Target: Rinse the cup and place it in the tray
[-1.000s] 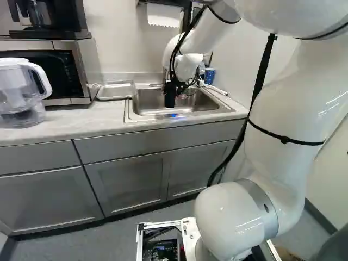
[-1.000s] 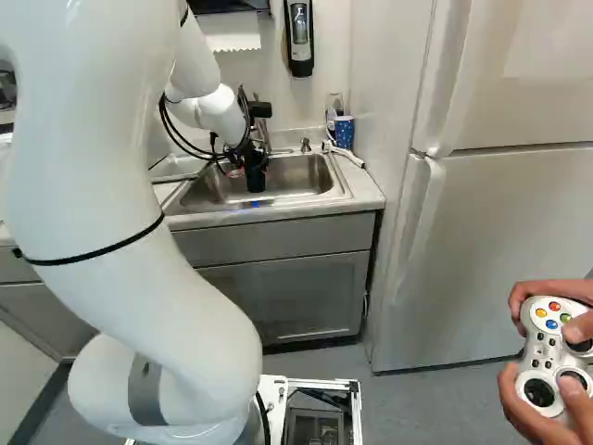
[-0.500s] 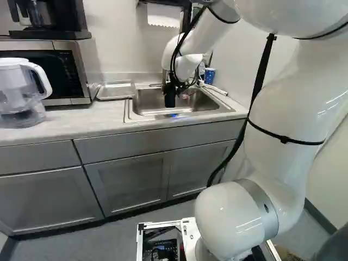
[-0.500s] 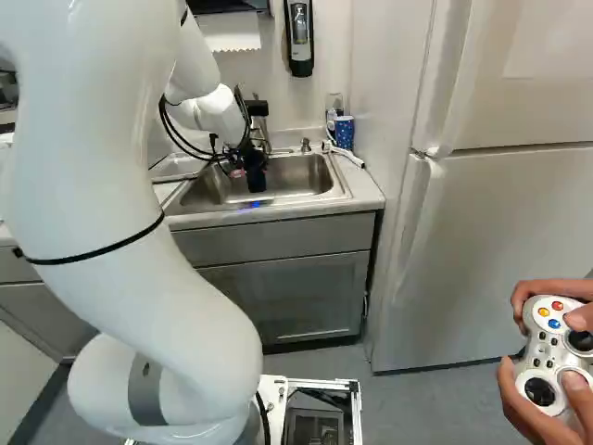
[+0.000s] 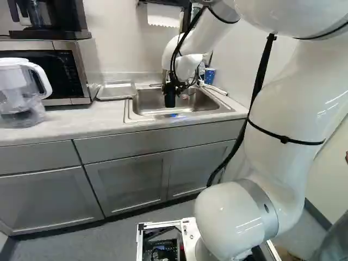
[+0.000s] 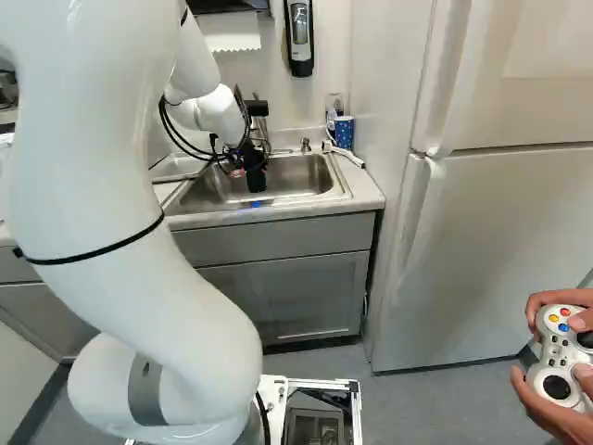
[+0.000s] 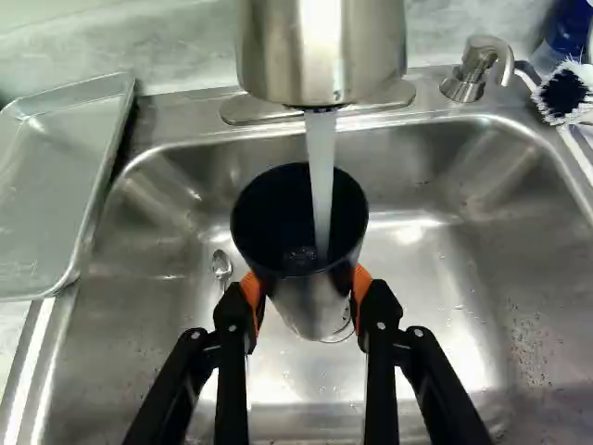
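My gripper (image 6: 245,159) is over the sink in the right base view. In the wrist view the gripper (image 7: 308,292) has its orange pads pressed on both sides of a dark cup (image 7: 298,222), shut on it. The cup's open mouth faces up toward the camera, and a stream of water from the faucet (image 7: 320,56) falls into it. Below the cup lies the metal basin of the sink (image 7: 435,278). The shallow metal tray (image 7: 56,185) rests on the counter beside the sink, its near edge by the rim.
A spoon (image 7: 221,265) lies in the basin. Beside the sink are a soap pump (image 7: 473,69), a brush (image 7: 563,93) and a blue cup (image 5: 210,75). The microwave (image 5: 65,70) and a water pitcher (image 5: 20,92) stand on the counter. A person's hands hold a controller at the right base view's edge.
The wrist has tilted very slightly over the sink, with the cup still in the gripper. The base has not moved.
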You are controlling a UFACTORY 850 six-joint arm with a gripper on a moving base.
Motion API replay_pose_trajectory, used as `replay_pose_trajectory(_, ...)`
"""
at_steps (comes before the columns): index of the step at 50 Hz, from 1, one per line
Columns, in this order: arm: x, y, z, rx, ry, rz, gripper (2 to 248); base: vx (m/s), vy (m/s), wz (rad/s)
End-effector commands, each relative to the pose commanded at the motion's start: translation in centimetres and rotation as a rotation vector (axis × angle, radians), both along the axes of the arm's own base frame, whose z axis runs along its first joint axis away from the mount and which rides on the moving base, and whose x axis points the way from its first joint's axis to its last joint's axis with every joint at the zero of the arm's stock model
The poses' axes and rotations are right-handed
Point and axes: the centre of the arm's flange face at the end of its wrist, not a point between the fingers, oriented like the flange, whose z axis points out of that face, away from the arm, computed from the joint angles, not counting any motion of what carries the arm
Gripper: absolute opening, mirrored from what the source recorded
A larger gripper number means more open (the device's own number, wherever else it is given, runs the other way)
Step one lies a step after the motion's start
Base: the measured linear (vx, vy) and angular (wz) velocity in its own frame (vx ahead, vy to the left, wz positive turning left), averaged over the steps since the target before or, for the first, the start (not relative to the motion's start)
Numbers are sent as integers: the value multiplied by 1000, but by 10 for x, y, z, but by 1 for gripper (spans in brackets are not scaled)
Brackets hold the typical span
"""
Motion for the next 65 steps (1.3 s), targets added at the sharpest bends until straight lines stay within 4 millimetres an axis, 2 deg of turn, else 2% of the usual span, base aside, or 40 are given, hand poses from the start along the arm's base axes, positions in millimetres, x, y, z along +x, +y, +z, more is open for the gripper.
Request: replay_pose_trajectory(65, 0, 0, 0, 0, 0, 0, 114, 0, 0, 0)
